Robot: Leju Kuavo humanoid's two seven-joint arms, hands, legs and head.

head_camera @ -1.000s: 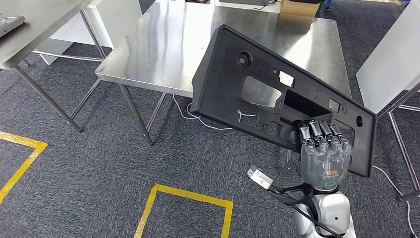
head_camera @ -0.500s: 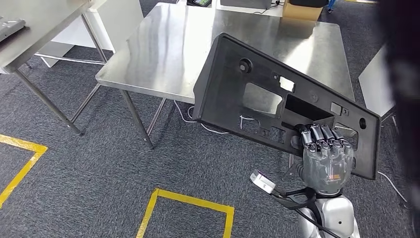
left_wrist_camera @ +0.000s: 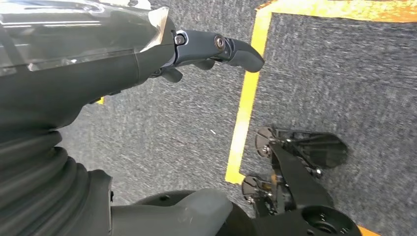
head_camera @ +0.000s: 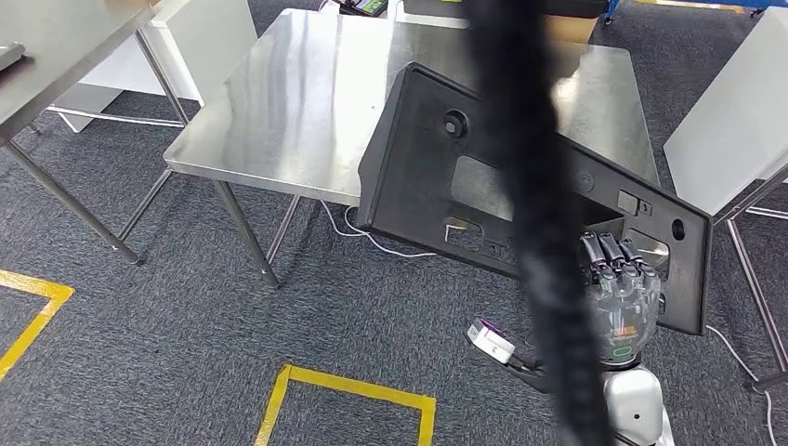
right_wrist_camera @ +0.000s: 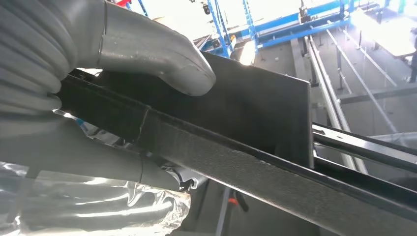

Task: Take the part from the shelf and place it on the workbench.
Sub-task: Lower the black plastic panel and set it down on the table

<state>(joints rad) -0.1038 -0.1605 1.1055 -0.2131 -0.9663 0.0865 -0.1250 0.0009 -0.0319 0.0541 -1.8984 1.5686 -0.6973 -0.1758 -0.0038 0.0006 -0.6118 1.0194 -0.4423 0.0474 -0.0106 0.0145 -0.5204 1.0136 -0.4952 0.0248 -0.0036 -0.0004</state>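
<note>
Above grey carpet beside a steel workbench (head_camera: 307, 102), my right hand (head_camera: 621, 302) is gripping a black plastic panel (head_camera: 437, 177), while my left hand (left_wrist_camera: 147, 46) is hanging with fingers loosely curled, holding nothing.

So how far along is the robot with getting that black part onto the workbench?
Done: the black part is off the shelf, held at its lower long edge by the right hand. In hand: carrying it, tilted, partly above the steel workbench. Left: setting it flat on the top and letting go. The left hand holds nothing.

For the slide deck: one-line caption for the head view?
Right hand holds the black panel part tilted in front of the steel workbench; a blurred dark strand crosses the lens.
</note>
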